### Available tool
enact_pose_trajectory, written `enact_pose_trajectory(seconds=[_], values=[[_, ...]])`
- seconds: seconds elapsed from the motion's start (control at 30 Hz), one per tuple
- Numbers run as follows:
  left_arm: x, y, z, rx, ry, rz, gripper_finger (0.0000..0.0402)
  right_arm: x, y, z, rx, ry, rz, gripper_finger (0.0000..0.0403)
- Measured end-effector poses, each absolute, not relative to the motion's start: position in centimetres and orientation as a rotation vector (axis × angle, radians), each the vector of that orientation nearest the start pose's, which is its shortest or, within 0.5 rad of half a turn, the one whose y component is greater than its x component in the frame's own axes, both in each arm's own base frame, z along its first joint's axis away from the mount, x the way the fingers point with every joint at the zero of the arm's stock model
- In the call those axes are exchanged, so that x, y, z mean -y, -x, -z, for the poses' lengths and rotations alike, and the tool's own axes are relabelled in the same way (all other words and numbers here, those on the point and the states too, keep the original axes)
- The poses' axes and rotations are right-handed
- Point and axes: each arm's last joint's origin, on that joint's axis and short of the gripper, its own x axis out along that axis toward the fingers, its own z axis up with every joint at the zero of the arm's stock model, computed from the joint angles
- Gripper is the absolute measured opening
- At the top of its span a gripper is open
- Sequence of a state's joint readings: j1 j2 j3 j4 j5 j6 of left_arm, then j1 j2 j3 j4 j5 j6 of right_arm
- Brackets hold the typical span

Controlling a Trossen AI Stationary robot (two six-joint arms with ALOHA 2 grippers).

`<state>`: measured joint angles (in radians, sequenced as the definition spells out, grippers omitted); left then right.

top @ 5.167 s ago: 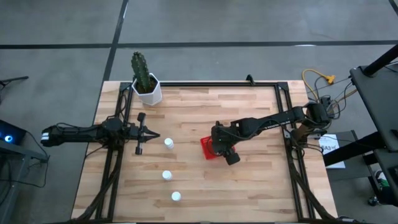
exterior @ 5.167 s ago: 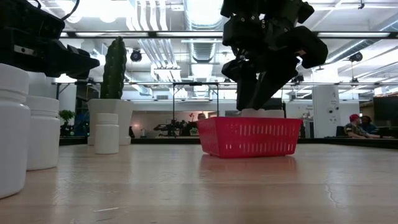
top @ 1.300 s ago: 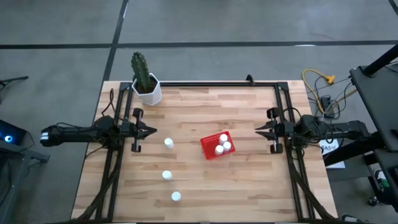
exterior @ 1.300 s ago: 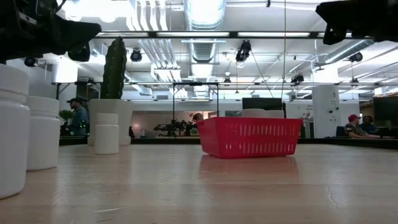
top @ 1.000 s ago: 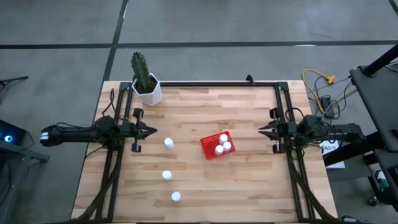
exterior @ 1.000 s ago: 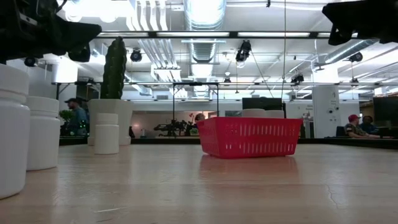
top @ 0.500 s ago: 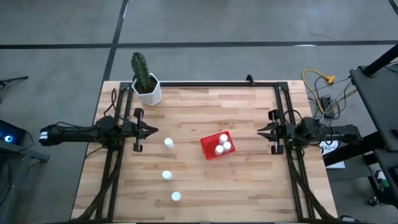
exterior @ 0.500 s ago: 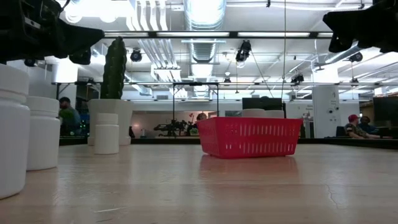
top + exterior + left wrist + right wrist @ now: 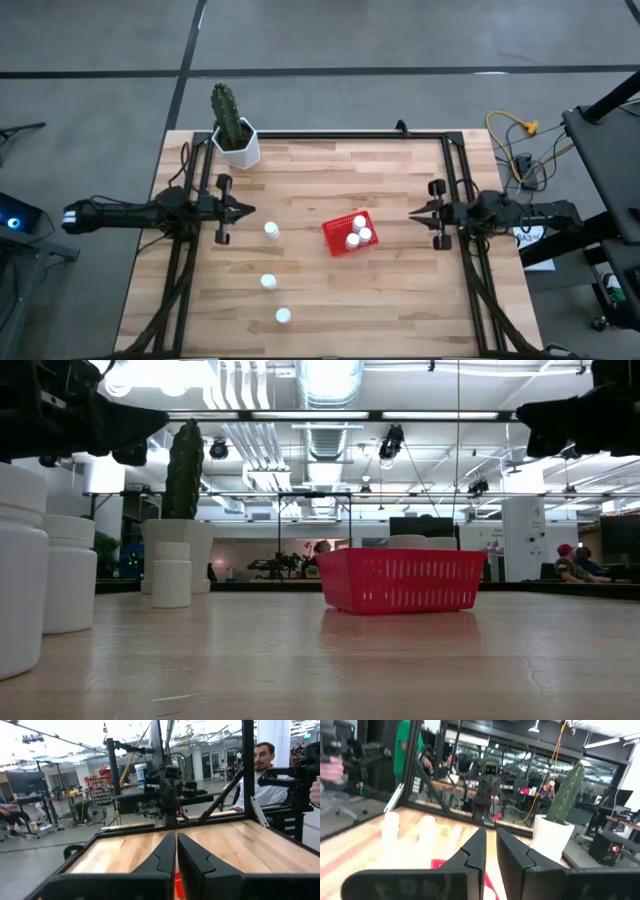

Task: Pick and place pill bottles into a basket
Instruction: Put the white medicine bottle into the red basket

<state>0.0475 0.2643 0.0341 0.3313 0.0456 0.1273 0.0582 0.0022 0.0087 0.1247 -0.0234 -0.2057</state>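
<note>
In the high view, 3 pill bottles stand loose on the wooden table (image 9: 400,300), lined up in the lower left of centre: the nearest (image 9: 283,317) close to the bottom edge, the next (image 9: 267,282) above it, the third (image 9: 271,231) higher still, just right of the left gripper (image 9: 246,210). That gripper hangs at the table's left edge, pointing toward the centre, its fingers (image 9: 195,855) fully closed and nothing held. Right of centre sits the red basket (image 9: 335,241), turned slightly askew, with 3 white-capped bottles (image 9: 357,231) clustered in its right half; it is well apart from both grippers. The right gripper (image 9: 416,213) hangs at the table's right edge facing the basket, its fingers (image 9: 512,852) a narrow gap apart and empty. In the upper left corner of the table a green cactus (image 9: 226,112) rises from a white pot (image 9: 240,150), clear of the bottles. A black frame (image 9: 340,134) runs along the table's far and side edges. In the low view the bottles loom at far left (image 9: 22,565) and the basket (image 9: 400,580) sits in the middle. Beyond the table, the left wrist view shows a person in a white shirt (image 9: 262,782) standing at upper right.
</note>
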Motion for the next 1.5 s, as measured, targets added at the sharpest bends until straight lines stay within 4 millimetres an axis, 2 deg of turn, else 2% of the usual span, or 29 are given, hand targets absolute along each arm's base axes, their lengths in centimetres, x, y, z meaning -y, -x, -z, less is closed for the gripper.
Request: enact_pose_trajectory(seconds=[0.2,0.37,0.73,0.9,1.27,1.5], values=[[-0.4,-11.6,-18.2,0.067,-0.115,-0.006,0.0,-0.5,-9.7,-16.8,0.023,0.216,-0.02,0.0033],[-0.4,-11.9,-17.9,0.038,-0.113,-0.004,0.0,-0.4,-9.8,-16.6,0.003,0.213,-0.005,0.0033],[-0.5,-13.0,-19.1,0.035,-0.113,-0.001,0.0007,-0.4,-10.0,-16.5,-0.018,0.214,-0.003,0.0034],[-0.5,-14.0,-19.0,-0.033,-0.11,0.006,0.0055,-0.4,-10.0,-16.5,-0.018,0.214,-0.004,0.0034],[-0.5,-16.4,-19.2,-0.12,-0.102,0.03,0.0198,-0.4,-10.0,-16.4,-0.024,0.217,-0.005,0.0034],[-0.6,-17.5,-19.1,-0.173,-0.022,0.034,0.0269,-0.4,-10.1,-16.3,-0.038,0.218,-0.007,0.0034]])
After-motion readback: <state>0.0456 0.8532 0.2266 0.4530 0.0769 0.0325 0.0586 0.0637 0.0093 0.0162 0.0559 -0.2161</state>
